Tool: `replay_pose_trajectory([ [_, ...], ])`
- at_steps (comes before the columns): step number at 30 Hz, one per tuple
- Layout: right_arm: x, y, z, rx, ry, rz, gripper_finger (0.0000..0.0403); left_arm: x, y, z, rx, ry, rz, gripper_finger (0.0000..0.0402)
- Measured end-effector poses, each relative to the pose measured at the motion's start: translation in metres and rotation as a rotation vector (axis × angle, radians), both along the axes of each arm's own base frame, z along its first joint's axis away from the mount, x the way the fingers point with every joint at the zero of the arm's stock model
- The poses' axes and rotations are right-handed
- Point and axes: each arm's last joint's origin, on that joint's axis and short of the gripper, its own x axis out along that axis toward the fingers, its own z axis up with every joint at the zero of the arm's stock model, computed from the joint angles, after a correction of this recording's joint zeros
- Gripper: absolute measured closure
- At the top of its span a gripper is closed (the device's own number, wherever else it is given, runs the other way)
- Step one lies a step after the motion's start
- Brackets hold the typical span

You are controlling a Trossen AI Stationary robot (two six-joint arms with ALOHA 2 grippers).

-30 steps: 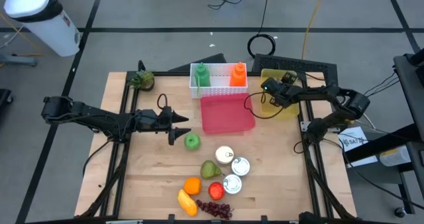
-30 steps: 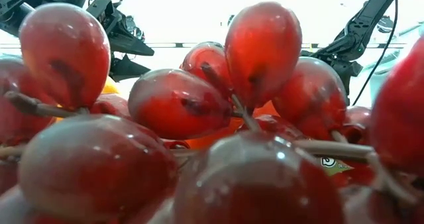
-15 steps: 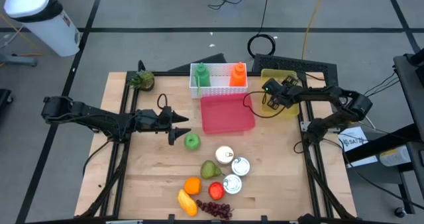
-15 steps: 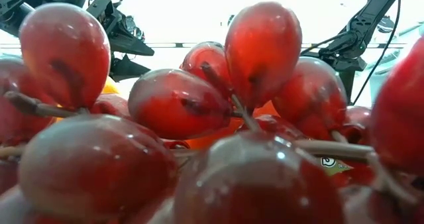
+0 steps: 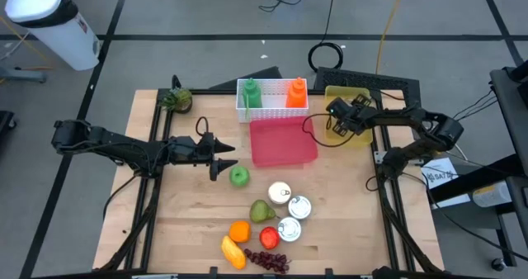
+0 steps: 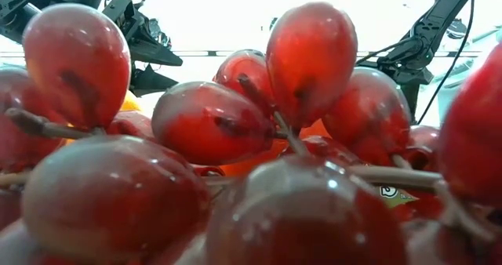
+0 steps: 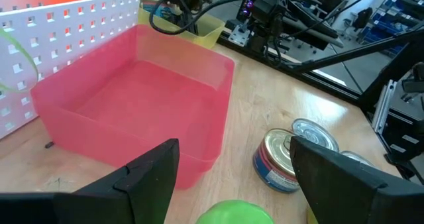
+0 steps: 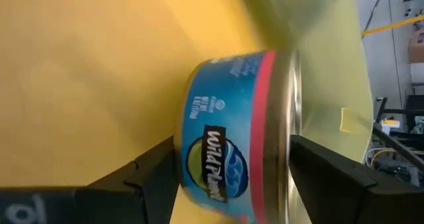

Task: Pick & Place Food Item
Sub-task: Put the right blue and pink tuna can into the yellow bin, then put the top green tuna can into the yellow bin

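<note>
The wooden worktop [image 5: 330,205] carries two bins side by side at its far middle and far right: a pink bin [image 5: 283,141] and a yellow bin [image 5: 360,96]. Behind the pink bin stands a white basket [image 5: 272,100] holding a green bottle [image 5: 251,92] and an orange bottle [image 5: 296,92]. The left arm reaches in from the left edge, and its left pincer [image 5: 223,160] hovers just beside a green apple [image 5: 239,176], fingers spread apart with nothing between them; in the left wrist view the apple [image 7: 236,213] sits low between the two dark fingers [image 7: 149,177], with the pink bin [image 7: 132,105] ahead. The right arm bends in from the right, and its right pincer [image 5: 337,120] is down inside the yellow bin; the right wrist view shows its fingers [image 8: 156,177] set on either side of a blue-labelled can [image 8: 242,134] lying on its side against the yellow bin floor [image 8: 79,65], though whether they press on it I cannot tell. Near the front edge lie a pear [image 5: 262,210], three more cans [image 5: 289,209], an orange [image 5: 239,230], a tomato [image 5: 269,237] and a bunch of red grapes [image 5: 270,261], which fills the low view [image 6: 235,155].
</note>
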Motion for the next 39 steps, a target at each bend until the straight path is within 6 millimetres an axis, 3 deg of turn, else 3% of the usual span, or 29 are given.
replay_pose_trajectory([
  [5, 0.001, 0.006, -0.001, 0.015, -0.004, -0.008, 0.0134, 0.0, 0.0, 0.0, 0.0, 0.0, 0.0, 0.01],
  [14, 0.004, 0.013, -0.002, 0.023, -0.004, -0.013, 0.0055, 0.0, 0.0, 0.0, 0.0, 0.0, 0.0, 0.0101],
  [21, 0.006, 0.022, 0.013, -0.017, -0.081, -0.006, 0.0047, 0.0, 0.0, 0.0, -0.002, -0.001, 0.001, 0.0101],
  [29, 0.003, 0.041, 0.055, -0.07, -0.432, 0.003, 0.0047, 0.0, 0.0, 0.0, -0.003, 0.0, 0.001, 0.0101],
  [39, 0.011, 0.073, 0.081, 0.322, -0.901, 0.227, 0.0047, 0.0, 0.0, 0.0, 0.002, 0.0, 0.0, 0.01],
])
